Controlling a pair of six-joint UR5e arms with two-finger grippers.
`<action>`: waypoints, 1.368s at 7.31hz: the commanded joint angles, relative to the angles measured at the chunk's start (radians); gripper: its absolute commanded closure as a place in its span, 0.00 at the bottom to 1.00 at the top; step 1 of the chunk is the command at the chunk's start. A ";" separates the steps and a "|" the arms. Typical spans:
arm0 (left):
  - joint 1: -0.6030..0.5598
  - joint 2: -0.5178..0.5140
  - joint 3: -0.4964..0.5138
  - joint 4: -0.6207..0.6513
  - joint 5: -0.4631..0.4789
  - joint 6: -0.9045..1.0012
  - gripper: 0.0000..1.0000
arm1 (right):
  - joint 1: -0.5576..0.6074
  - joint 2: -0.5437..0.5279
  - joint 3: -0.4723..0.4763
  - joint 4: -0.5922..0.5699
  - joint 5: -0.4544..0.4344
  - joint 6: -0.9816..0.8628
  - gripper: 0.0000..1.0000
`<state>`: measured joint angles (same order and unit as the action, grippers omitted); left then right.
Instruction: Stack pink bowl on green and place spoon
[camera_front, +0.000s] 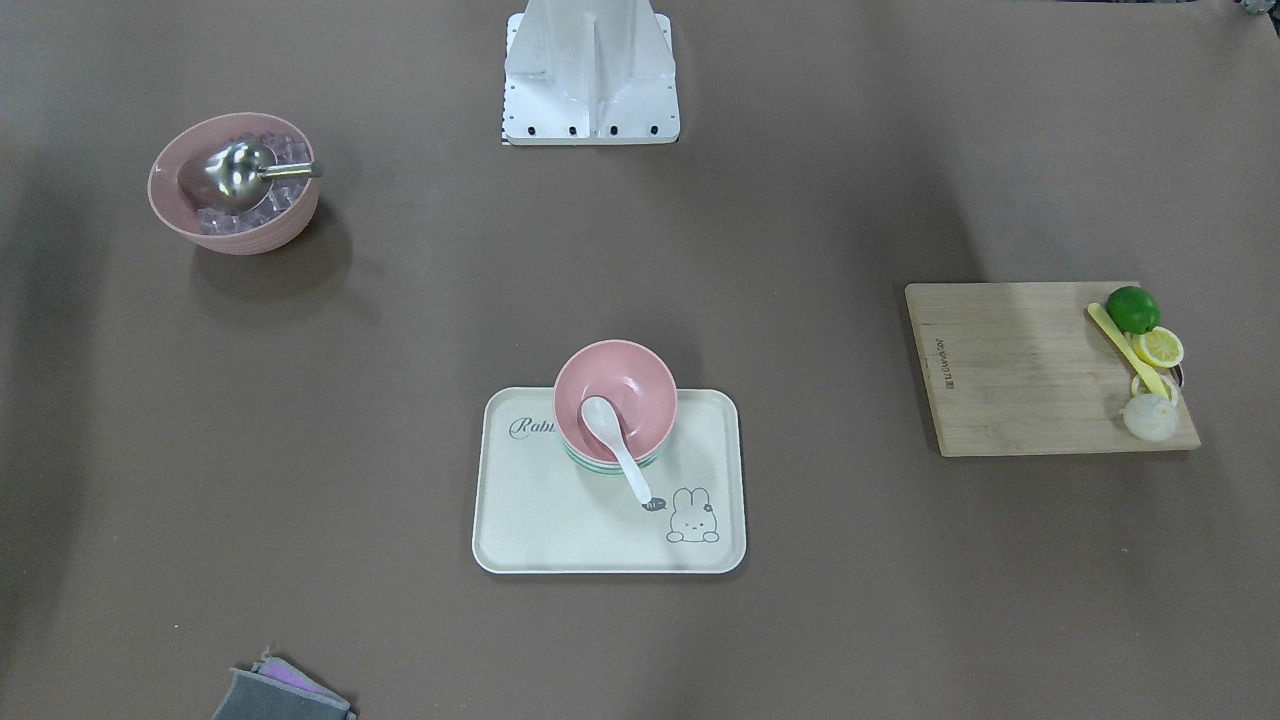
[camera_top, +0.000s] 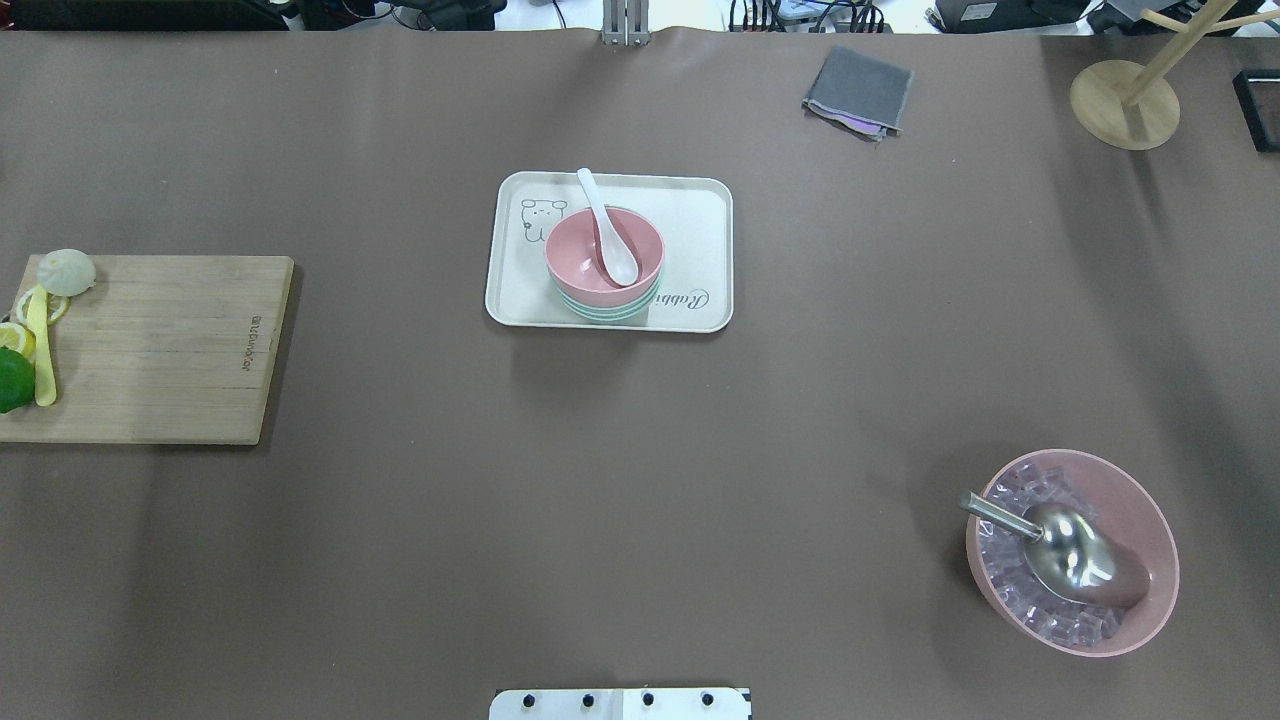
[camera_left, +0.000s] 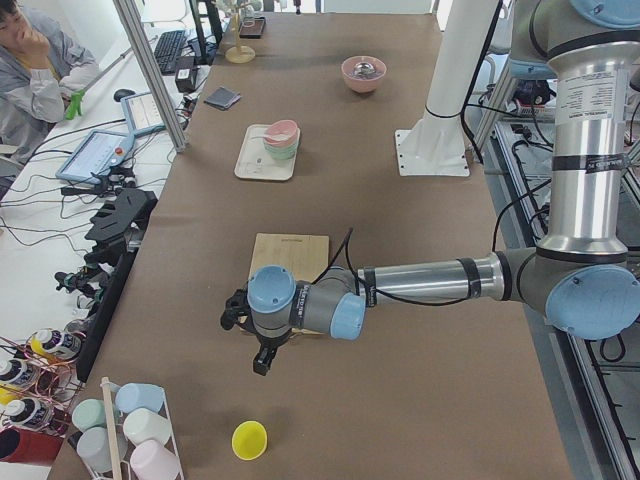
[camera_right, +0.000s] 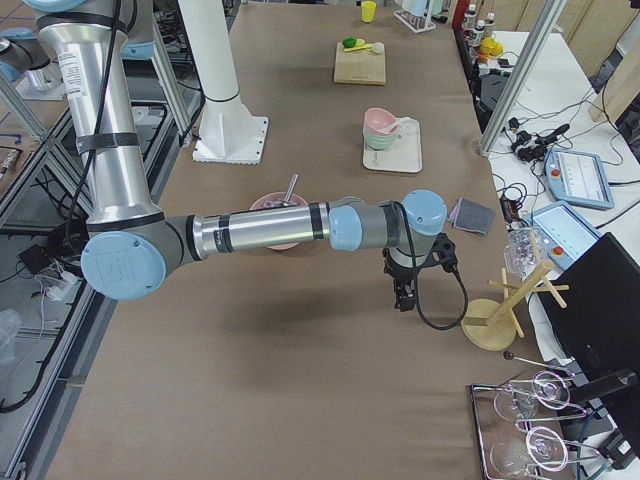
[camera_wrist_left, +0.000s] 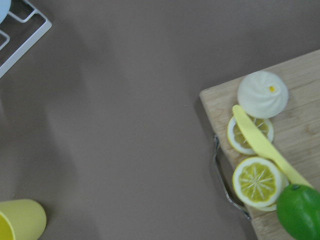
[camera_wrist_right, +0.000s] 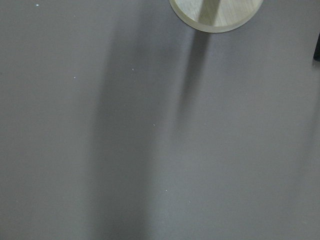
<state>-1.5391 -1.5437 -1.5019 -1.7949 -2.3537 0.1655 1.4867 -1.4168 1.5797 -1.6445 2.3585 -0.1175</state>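
Bowls are stacked in the middle of the table. The pink bowl (camera_front: 615, 385) sits inside the green bowl (camera_top: 606, 309), and only a thin strip of green shows under it. Both stand on a cream tray (camera_front: 540, 525) with a rabbit drawn on it.

The white spoon (camera_front: 617, 440) lies in the pink bowl. Its scoop end is down inside the bowl. Its handle leans on the rim and sticks out over the tray, on the side far from the robot.

The left gripper (camera_left: 262, 360) hangs over the bare table past the left end of the wooden cutting board (camera_front: 1010, 370), well apart from the tray. A yellow cup (camera_left: 249, 440) stands near it. This gripper shows only from the side, so I cannot tell if its fingers are spread or pressed together.

The right gripper (camera_right: 403, 298) points down over the table at the robot's right end, near a wooden stand (camera_top: 1125, 103). It too shows only from the side, so I cannot tell how its fingers are.

On the cutting board lie a lime (camera_front: 1132, 309), lemon slices (camera_front: 1158, 347), a yellow knife (camera_front: 1130, 352) and a white bun (camera_front: 1150, 416). The knife lies across the lemon slices.

On the robot's right, near its base, stands a big pink bowl (camera_front: 290, 225) full of ice cubes (camera_top: 1010, 550). A metal scoop (camera_front: 235, 172) rests in it. A gray cloth (camera_top: 858, 92) lies at the far edge of the table.
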 joint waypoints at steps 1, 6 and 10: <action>-0.009 -0.044 -0.064 0.218 0.025 0.020 0.01 | 0.001 -0.011 0.010 0.003 -0.066 -0.001 0.00; -0.009 0.005 -0.073 0.206 0.014 0.015 0.01 | 0.000 -0.027 -0.003 0.003 -0.077 0.007 0.00; -0.009 -0.002 -0.090 0.198 0.007 0.012 0.01 | 0.001 -0.039 0.008 0.002 -0.048 0.021 0.00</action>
<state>-1.5480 -1.5403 -1.5800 -1.5959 -2.3450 0.1777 1.4867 -1.4554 1.5812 -1.6425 2.3077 -0.1049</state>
